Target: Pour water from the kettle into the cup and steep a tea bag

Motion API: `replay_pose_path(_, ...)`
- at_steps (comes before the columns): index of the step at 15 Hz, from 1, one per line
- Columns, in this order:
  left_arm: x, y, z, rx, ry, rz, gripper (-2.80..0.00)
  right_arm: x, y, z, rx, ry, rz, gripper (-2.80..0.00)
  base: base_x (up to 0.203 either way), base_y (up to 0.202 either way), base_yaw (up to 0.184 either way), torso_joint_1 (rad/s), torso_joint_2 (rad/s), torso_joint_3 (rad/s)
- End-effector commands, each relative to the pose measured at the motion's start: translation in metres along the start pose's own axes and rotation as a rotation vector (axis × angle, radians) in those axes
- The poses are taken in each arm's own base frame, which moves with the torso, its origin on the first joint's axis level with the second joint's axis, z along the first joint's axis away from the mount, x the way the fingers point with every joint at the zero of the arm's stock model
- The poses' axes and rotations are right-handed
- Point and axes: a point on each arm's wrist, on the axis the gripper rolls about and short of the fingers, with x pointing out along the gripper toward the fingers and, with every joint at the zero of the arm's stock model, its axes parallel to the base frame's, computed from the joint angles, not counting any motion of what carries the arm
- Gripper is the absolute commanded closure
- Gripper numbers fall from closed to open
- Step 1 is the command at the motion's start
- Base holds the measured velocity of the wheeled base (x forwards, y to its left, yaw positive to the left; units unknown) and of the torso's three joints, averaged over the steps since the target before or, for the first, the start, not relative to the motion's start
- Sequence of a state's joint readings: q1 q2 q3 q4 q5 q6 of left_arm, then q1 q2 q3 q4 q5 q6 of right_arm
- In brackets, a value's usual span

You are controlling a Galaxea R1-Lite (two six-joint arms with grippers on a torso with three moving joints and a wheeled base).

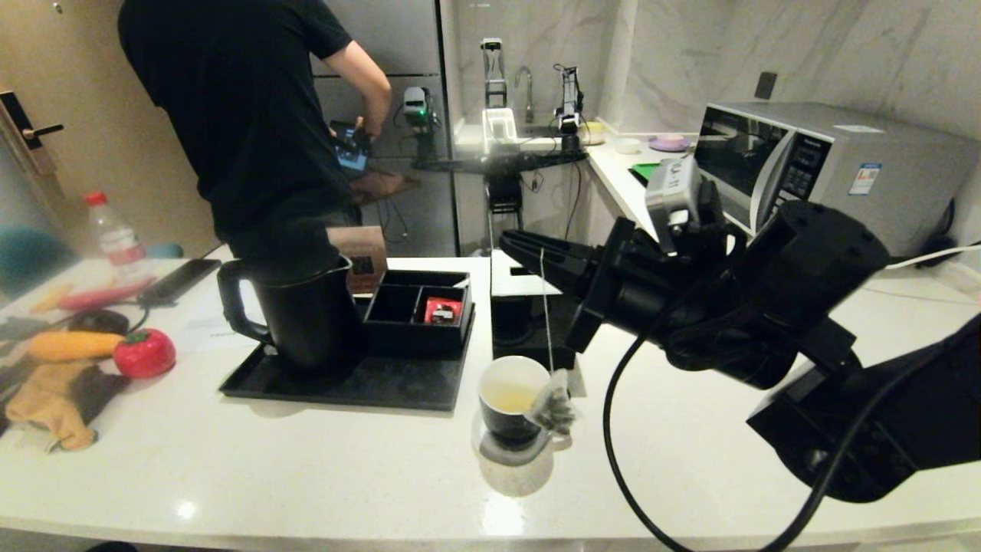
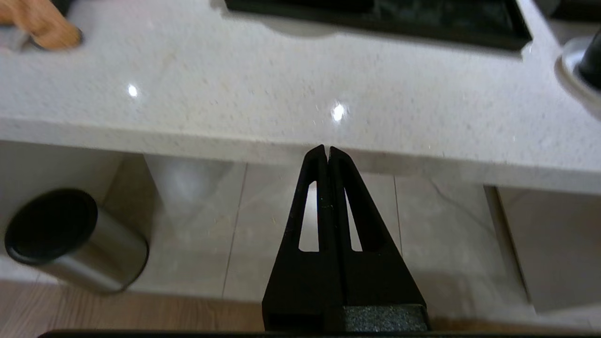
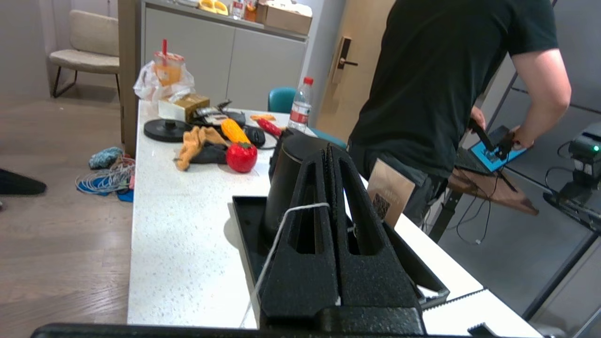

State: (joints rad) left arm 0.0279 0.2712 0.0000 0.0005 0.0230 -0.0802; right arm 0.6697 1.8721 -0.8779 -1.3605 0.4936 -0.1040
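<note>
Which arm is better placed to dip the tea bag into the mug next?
Right: its gripper pinches the thin string, hanging the pale pyramid tea bag beside the glossy black mug. The left gripper is above the counter edge.

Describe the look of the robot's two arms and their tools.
Both tools are matte black wedges: two flat tapering fingers with long cut-out slots, left tool, right tool. The right arm is bulky, rounded and black, with a grey camera module and a looping black cable.
</note>
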Motion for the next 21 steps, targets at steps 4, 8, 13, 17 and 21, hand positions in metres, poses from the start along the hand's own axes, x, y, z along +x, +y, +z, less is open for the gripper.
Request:
replay_pose_path(4, -0.019, 0.002, -0.009, -0.006, -0.265, -0.049, 0.0, 0.002, 0.001, -0.017, 0.003, 0.008, 0.005, 0.0, 0.0, 0.0, 0.0, 0.0, 0.0, 0.0)
replay_pose_path(8, -0.019, 0.002, -0.009, -0.006, -0.267, -0.051, 0.0, 0.004, 0.001, -0.028, 0.012, 0.028, 0.007, 0.0, 0.0, 0.0, 0.0, 0.0, 0.0, 0.0)
replay_pose_path(13, -0.019, 0.002, -0.009, -0.006, -0.267, -0.051, 0.0, 0.006, -0.004, -0.046, 0.017, 0.041, 0.0, 0.0, 0.0, 0.0, 0.0, 0.0, 0.0, 0.0)
replay_pose_path(17, -0.019, 0.002, -0.009, -0.006, -0.267, -0.051, 0.0, 0.0, -0.016, -0.055, 0.014, 0.063, -0.033, 0.0, 0.0, 0.0, 0.0, 0.0, 0.0, 0.0)
replay_pose_path(21, -0.019, 0.002, -0.009, -0.006, -0.267, -0.051, 0.0, -0.003, -0.02, -0.067, 0.022, 0.091, -0.046, 0.0, 0.0, 0.0, 0.0, 0.0, 0.0, 0.0)
